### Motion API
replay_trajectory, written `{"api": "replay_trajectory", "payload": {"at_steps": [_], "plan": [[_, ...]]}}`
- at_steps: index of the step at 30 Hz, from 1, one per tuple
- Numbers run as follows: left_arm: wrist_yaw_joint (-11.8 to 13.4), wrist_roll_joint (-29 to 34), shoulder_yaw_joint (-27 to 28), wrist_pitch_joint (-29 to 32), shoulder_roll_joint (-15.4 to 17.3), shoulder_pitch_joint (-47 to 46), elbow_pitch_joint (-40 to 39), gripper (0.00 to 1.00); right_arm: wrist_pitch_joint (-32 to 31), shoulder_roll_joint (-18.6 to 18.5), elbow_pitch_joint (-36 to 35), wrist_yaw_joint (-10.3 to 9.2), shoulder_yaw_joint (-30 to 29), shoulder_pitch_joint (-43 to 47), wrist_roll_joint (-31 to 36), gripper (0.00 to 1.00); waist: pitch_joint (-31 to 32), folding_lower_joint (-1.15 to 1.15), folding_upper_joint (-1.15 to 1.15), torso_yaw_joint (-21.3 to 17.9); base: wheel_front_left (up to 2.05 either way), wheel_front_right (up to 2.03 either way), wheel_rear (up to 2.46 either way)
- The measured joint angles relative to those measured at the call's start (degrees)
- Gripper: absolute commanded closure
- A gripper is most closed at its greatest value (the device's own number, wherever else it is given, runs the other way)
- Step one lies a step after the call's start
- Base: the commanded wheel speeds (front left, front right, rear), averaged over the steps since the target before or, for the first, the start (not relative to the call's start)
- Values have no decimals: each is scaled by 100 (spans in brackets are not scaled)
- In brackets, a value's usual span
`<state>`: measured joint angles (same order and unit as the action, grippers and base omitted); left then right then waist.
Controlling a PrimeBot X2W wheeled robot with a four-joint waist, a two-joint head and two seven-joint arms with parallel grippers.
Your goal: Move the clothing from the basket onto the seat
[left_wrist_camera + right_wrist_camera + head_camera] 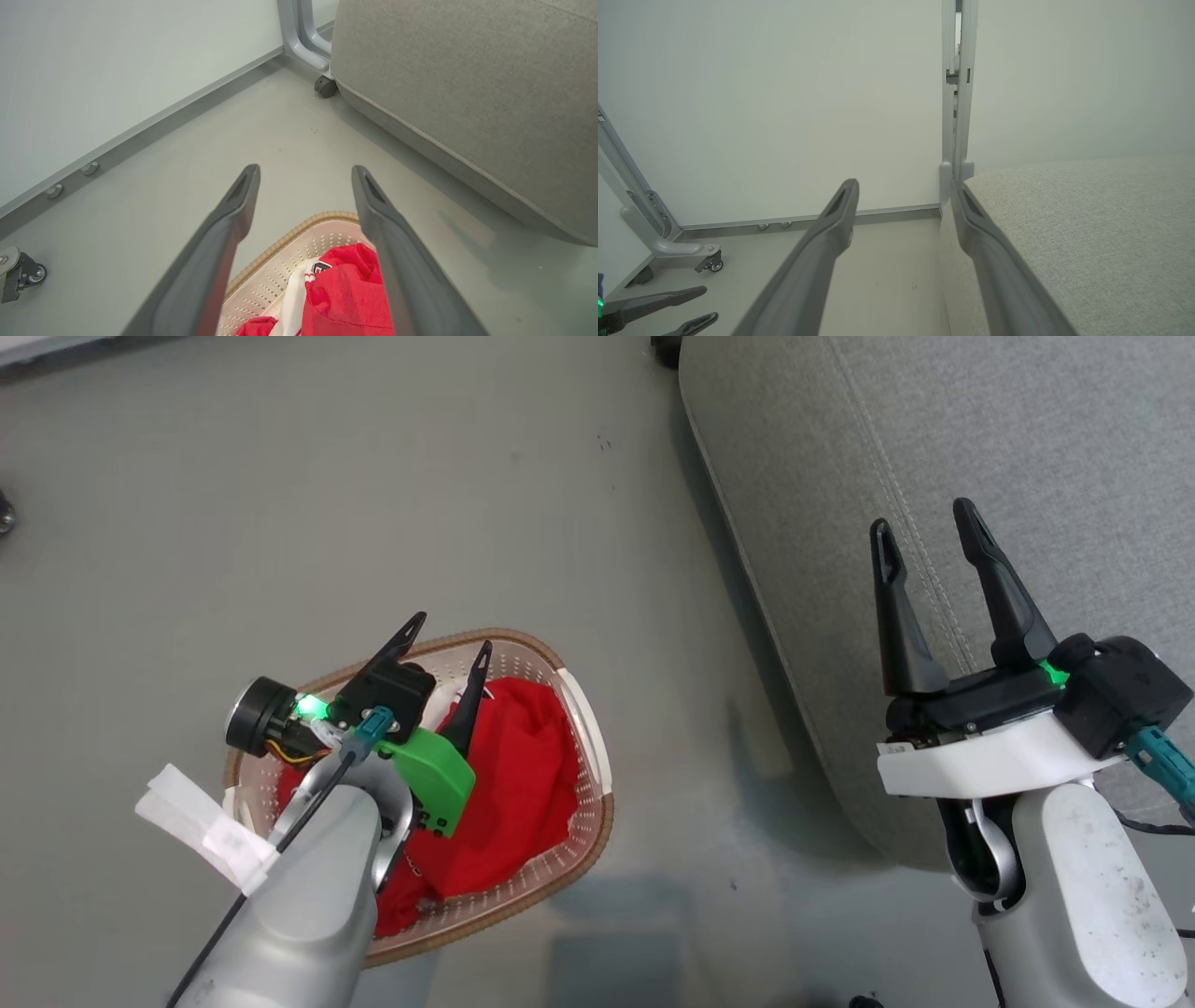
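While left gripper [453,631] and right gripper [920,517] gape empty, the basket [546,866] points lengthwise toward the seat [980,448].

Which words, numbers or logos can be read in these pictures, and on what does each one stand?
No text is readable.
On the red clothing, a dark mark: partly hidden in a fold, cannot be read.
On the white tape: no writing shows.

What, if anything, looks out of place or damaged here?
Nothing is spilled or broken: the clothing lies crumpled inside the basket, which stands upright on the floor beside the seat. One oddity: a wad of white tape sticks out beside the left forearm.
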<state>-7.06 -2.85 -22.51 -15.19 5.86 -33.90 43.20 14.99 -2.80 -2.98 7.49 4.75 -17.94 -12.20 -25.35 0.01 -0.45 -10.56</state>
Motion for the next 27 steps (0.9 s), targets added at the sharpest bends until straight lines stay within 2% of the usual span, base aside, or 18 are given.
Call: {"api": "replay_trajectory", "payload": {"at_steps": [16,27], "plan": [[-33,86,-791,5,83,-1093,2027,0,0,1,-174,0,140,-417,-142,0,-1348,0,0,-523,0,0,0],[-34,-62,-1254,309,179,-1727,2838,0,1,0,-332,0,180,-602,-162,0,-2109,0,0,-659,0,0,0]]}}
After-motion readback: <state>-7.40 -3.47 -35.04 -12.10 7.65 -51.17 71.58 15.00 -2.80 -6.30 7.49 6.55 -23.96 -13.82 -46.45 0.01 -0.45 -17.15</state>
